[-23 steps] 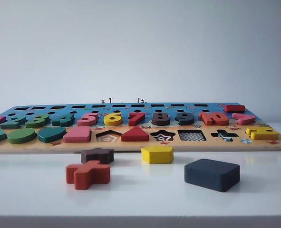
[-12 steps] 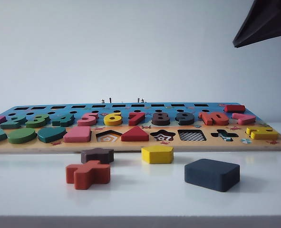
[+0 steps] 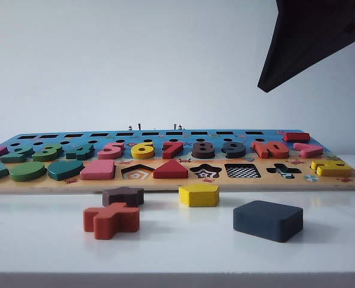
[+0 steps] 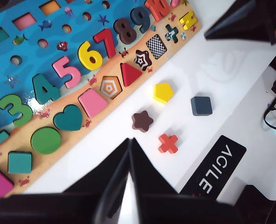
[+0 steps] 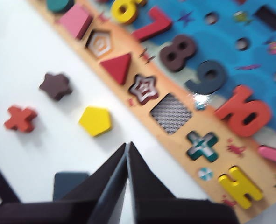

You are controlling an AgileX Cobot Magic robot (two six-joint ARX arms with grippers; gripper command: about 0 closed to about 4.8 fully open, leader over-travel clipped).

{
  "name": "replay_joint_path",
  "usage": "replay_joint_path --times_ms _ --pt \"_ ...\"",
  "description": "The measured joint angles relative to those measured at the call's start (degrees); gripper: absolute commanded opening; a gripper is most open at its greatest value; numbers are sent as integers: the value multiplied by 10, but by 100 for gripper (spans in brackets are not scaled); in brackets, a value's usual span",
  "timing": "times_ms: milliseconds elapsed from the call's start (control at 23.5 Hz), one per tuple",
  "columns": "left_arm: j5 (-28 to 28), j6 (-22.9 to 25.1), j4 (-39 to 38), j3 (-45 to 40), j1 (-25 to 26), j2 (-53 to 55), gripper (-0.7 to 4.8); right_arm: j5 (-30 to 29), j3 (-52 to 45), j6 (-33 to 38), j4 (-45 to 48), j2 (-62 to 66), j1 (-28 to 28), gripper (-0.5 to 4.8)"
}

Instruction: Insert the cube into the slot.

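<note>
I see the cube (image 3: 268, 220) lying untouched on the table, the slot (image 3: 242, 171) empty, and both the right gripper (image 5: 127, 145) and left gripper (image 4: 129, 141) closed, holding nothing.

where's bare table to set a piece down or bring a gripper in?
Free: white table right of the cube, and the wide strip left of the red cross block along the puzzle board edge. Crowded: the star, yellow and cross blocks cluster. Right gripper hangs shut above the board's right end; left gripper, shut, is high over the front edge.
</note>
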Motion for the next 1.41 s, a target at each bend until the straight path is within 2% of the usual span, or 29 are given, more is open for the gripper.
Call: replay_joint_path --times_ms 171,213,256,426,469,554,682,980,1321,1407 --pt "0 0 9 0 0 0 20 -31 30 -1 -52 29 49 283" --pt "0 0 9 0 0 0 20 -41 40 3 -65 36 63 331" --pt "0 0 9 0 0 0 20 -47 49 14 -79 42 76 353" --pt "0 0 10 0 0 0 20 -53 60 86 -110 58 95 355" --pt "0 0 14 0 0 0 20 -48 60 125 -128 69 94 355" --pt "0 0 14 0 0 0 20 -45 60 149 -154 89 94 349" --pt "0 0 14 0 0 0 20 -43 60 153 -165 103 96 345" --pt "0 0 14 0 0 0 20 -38 60 154 -154 137 139 332" --pt "0 0 14 0 0 0 20 16 60 154 -136 191 149 332" --pt "0 0 14 0 0 0 20 25 60 154 -136 204 149 318"
